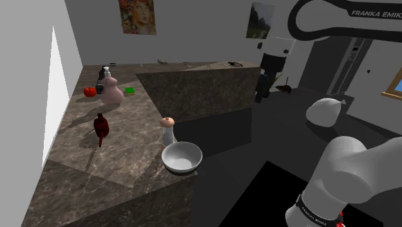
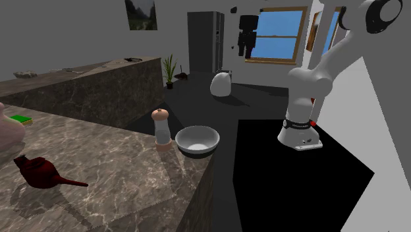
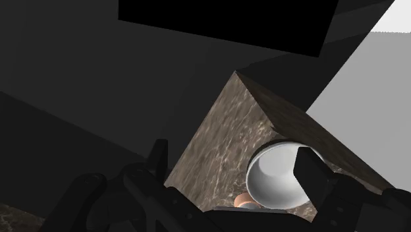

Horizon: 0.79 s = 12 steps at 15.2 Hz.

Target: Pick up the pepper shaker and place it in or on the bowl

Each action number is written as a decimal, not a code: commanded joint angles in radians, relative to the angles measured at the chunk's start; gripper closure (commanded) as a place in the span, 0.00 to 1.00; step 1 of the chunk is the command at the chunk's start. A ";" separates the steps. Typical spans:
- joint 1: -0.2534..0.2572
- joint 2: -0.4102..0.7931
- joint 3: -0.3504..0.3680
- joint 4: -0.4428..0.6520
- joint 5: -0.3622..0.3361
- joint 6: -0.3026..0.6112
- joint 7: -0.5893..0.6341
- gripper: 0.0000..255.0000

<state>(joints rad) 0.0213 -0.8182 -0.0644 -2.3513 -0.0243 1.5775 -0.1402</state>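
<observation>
Pepper shaker (image 1: 168, 131) just beside bowl (image 1: 181, 166), claw (image 3: 232, 155) open, holding nothing

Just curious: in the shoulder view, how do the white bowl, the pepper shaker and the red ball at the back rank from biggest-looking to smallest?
1. bowl
2. pepper shaker
3. red ball, though it sits farther from the camera, so its true size is unsure.

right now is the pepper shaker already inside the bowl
No, the pepper shaker stands upright on the counter beside the bowl, outside it.
</observation>
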 commanded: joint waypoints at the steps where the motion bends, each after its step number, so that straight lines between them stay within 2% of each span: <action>1: 0.000 0.000 0.000 0.000 0.000 0.000 0.000 0.00; 12: 0.045 0.379 0.101 0.127 0.001 0.241 0.078 0.00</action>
<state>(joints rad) 0.0628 -0.4746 0.0270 -2.2398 -0.0217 1.8002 -0.0717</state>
